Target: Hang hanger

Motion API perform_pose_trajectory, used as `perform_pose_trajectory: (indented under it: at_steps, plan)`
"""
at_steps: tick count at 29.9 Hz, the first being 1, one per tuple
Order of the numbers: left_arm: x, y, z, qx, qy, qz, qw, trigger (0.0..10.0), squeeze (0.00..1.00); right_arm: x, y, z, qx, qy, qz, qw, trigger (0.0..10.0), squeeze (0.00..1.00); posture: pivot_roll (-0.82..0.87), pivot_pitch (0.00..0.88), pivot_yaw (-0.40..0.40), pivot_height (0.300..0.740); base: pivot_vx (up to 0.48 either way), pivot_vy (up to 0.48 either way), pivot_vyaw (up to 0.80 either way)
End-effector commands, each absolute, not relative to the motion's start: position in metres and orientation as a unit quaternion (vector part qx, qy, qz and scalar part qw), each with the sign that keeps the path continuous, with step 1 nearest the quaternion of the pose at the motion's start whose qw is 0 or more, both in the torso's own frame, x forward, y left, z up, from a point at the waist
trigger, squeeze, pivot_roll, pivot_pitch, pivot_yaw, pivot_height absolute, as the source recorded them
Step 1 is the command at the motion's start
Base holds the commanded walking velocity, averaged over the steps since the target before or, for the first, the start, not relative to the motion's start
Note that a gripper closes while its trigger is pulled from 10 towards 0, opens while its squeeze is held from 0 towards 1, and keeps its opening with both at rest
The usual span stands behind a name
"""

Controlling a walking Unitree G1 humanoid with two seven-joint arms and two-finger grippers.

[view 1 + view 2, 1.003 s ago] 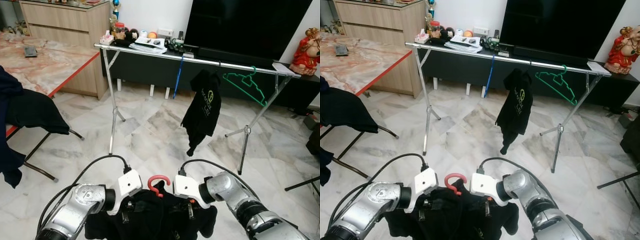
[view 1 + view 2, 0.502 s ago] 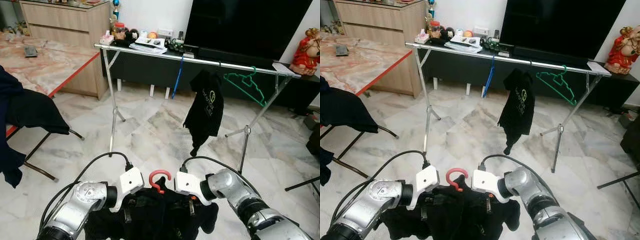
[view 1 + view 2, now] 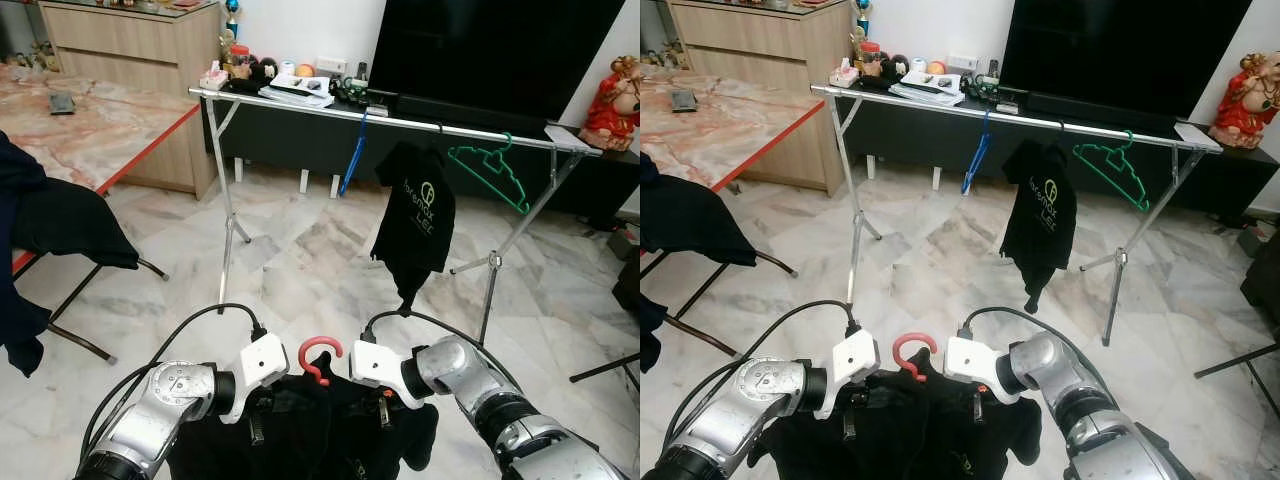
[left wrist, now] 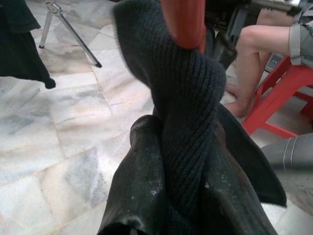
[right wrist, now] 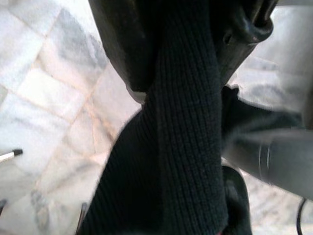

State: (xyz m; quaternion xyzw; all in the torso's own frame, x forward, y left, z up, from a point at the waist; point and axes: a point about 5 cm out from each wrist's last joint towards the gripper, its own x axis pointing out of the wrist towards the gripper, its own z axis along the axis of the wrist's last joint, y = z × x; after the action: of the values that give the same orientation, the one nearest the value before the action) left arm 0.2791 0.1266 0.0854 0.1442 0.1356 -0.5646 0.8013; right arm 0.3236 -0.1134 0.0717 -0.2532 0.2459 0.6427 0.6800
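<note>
The long steel rail (image 3: pixel 400 122) stands well ahead across the marble floor, so both grippers, left (image 3: pixel 258 428) and right (image 3: pixel 383 415), jaws clamped on the black sweater (image 3: pixel 310 440), should lift the red hanger hook (image 3: pixel 318 358) level toward its bare stretch

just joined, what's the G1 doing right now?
It holds a black knit garment on a red hanger low in front of itself, left gripper and right gripper each clamped on the fabric. The clothes rail stands ahead across the marble floor, carrying a black shirt, a blue hanger and a green hanger. The garment is not yet hung.
</note>
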Motion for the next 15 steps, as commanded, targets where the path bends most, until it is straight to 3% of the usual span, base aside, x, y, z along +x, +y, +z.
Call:
perform_pose_trajectory:
  at_steps: [1,15]
  plan:
    - [0.282,0.121,0.085,0.15,0.136,-0.563,0.801,0.0,0.0,0.333,-0.103,0.091,-0.244,0.201,0.651,0.69,10.0,1.0,0.03,0.0,-0.125,0.74,0.0,0.0,0.0]
    - [0.293,0.136,0.072,0.188,0.153,-0.495,0.834,0.0,0.0,0.33,-0.116,0.093,-0.301,0.228,0.68,0.628,10.0,1.0,0.03,0.0,-0.127,0.74,0.0,0.0,0.0]
